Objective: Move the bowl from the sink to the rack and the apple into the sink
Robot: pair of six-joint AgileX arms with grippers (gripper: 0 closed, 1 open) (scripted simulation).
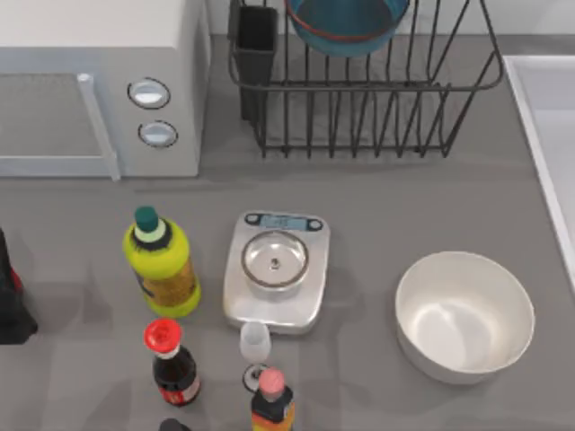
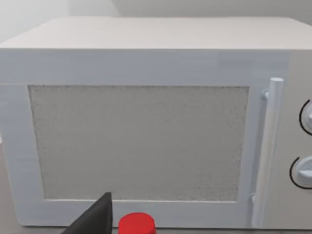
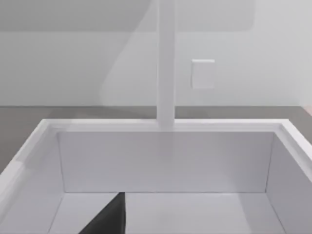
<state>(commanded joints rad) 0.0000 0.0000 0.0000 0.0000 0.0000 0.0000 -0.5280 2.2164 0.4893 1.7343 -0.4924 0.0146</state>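
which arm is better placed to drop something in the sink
Right: its gripper is at the sink, on the table's right edge; the left gripper faces the microwave on the left.

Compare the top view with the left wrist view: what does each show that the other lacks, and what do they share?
The top view alone shows the bowl resting in the rack, the sink rim at the table's right edge, a scale, a white bowl and a yellow-green bottle. The left wrist view alone shows the microwave front-on, with its speckled door window, and a dark gripper tip low in the picture. Both share the microwave with its handle and two dials, and a red bottle cap.
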